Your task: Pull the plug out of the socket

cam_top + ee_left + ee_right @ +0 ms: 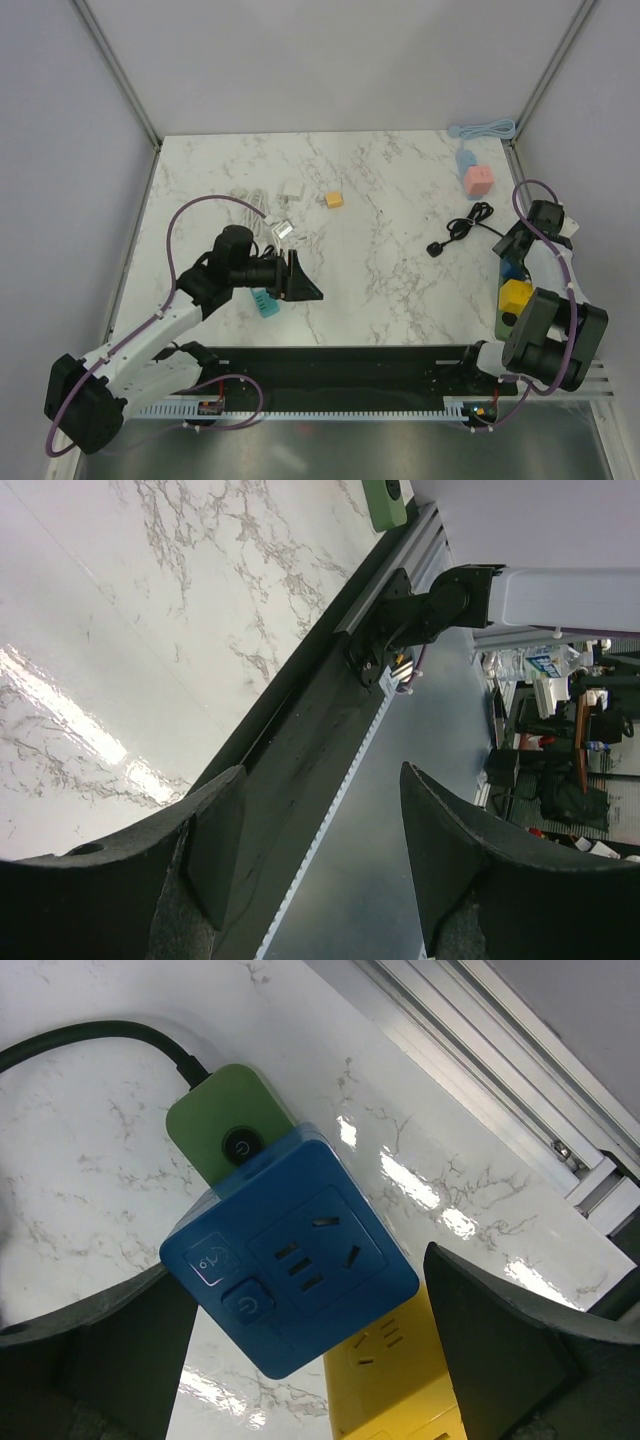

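A green power strip [222, 1128] lies at the table's right edge, with a black cable [90, 1035] leaving its end. A blue cube plug-adapter [290, 1270] sits in it, and a yellow cube adapter [400, 1385] sits beside that. My right gripper [298, 1265] is open and hangs over the blue cube, one finger on each side, not clamped. In the top view the right gripper [516, 246] covers most of the blue cube; the yellow cube [515, 295] shows. My left gripper [300, 280] is open and empty at the table's front left, also shown in the left wrist view [322, 775].
A teal block [265, 302] lies by the left gripper. White adapters [290, 190], an orange cube [334, 200], a pink cube [478, 180] and a coiled blue cable [482, 129] lie toward the back. A loose black plug [434, 249] ends the strip's cable. A metal frame post [525, 170] runs along the right.
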Tool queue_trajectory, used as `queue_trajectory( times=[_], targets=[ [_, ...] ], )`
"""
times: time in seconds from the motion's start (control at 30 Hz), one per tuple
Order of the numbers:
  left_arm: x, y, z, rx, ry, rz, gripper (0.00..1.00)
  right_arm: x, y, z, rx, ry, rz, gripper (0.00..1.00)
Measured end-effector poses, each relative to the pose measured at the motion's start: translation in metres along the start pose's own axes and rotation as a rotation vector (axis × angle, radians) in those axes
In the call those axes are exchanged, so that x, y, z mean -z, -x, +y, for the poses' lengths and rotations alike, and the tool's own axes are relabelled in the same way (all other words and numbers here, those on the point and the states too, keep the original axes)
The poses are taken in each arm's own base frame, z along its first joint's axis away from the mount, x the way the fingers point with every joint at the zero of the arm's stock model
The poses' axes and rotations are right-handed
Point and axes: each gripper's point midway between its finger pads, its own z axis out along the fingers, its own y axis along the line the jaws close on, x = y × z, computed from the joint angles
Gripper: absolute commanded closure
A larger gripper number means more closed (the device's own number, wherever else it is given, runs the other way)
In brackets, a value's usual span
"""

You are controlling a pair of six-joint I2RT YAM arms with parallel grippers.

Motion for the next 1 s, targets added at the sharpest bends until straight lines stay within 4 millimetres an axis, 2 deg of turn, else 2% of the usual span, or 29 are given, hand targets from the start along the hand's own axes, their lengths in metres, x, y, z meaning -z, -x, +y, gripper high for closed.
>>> queue_trajectory(
  times=[0.33,0.53,0.87,1.0],
  targets=[
    [-0.003,0.000,0.004,0.000,0.012,0.019,0.30,-0.004,0.004,0.001,0.061,-0.059,0.030,0.02],
    [-0.003,0.002,0.003,-0.006,0.015,0.023,0.31,-0.002,0.015,-0.003,0.101,-0.110,0.005,0.02],
    [-0.003,0.002,0.003,-0.016,0.018,0.029,0.31,-0.010,0.015,0.005,0.165,-0.117,0.020,0.02],
    [-0.003,0.002,0.003,-0.015,0.019,0.029,0.31,-0.012,0.022,0.009,0.169,-0.112,0.010,0.02]
  ],
)
